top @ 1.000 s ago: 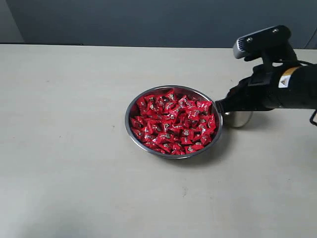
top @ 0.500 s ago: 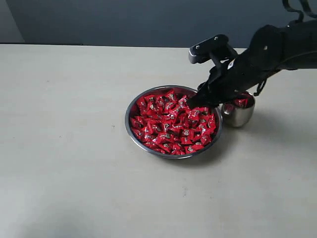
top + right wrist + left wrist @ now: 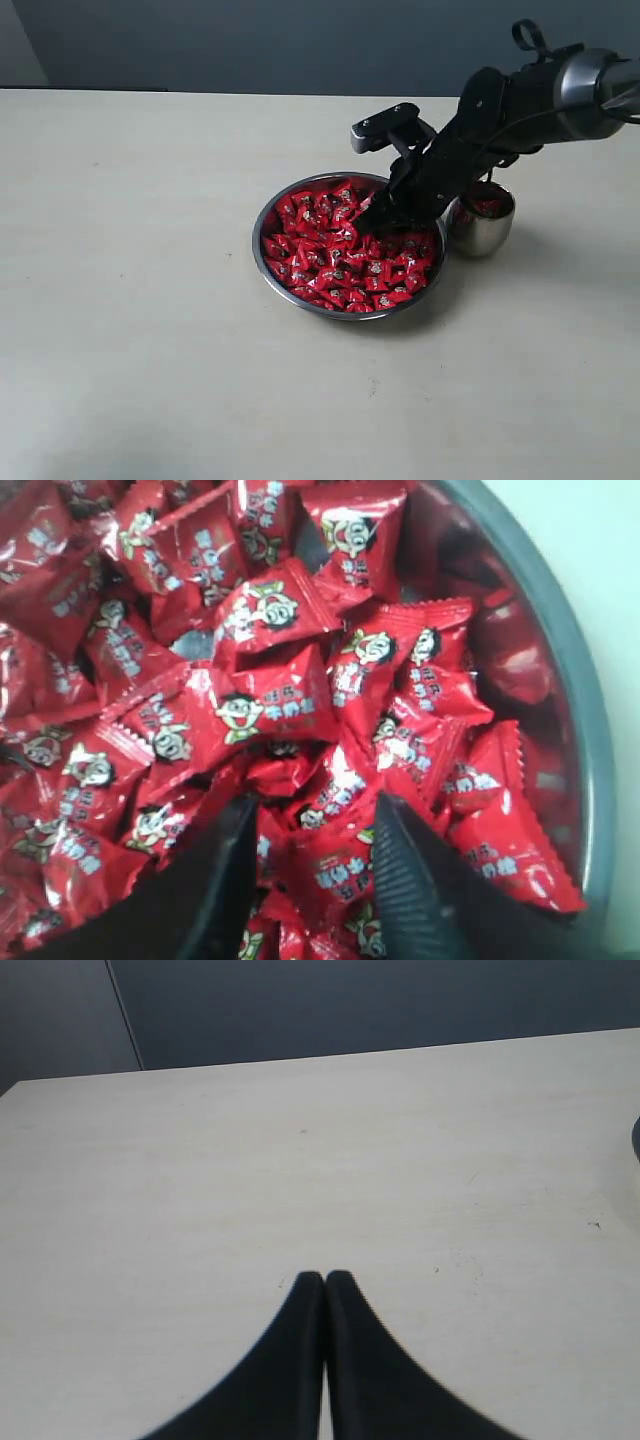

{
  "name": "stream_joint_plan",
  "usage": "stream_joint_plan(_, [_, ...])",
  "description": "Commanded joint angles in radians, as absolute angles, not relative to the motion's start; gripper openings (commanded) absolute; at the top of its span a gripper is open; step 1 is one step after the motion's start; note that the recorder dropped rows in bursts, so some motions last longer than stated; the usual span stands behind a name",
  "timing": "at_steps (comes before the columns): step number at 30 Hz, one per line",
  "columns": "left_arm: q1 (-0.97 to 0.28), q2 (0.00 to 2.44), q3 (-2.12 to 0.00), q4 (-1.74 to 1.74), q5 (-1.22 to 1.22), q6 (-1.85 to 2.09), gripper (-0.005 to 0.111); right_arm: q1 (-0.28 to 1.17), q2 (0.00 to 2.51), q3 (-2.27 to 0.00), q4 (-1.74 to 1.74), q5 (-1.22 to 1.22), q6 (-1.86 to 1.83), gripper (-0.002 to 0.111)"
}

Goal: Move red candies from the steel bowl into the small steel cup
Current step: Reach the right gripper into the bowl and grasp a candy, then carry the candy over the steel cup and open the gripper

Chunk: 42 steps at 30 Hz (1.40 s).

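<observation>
My right gripper (image 3: 372,218) is down in the bowl (image 3: 257,245), jaws parted astride one of the candies (image 3: 335,255) (nothing pinched yet), with a few already in the cup (image 3: 482,235) and most left to move.
</observation>
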<state>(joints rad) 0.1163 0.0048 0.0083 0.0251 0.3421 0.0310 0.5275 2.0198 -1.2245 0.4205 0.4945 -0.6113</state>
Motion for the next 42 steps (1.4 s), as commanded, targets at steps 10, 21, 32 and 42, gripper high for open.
stream_joint_plan(10, [0.108,0.000,0.000,0.027,0.337,0.029,0.000,0.529,2.050,-1.232,0.312,0.499,-0.571,0.038])
stream_joint_plan(21, [0.108,0.000,0.000,0.027,0.337,0.029,0.000,0.529,2.013,-1.232,0.318,0.459,-0.564,0.000])
stream_joint_plan(32, [0.108,0.000,0.000,0.027,0.337,0.029,0.000,0.529,1.860,-1.220,0.319,0.521,-0.564,0.000])
stream_joint_plan(42, [0.108,0.000,0.000,0.027,0.337,0.029,0.000,0.411,1.692,-1.086,0.287,0.407,-0.539,0.000])
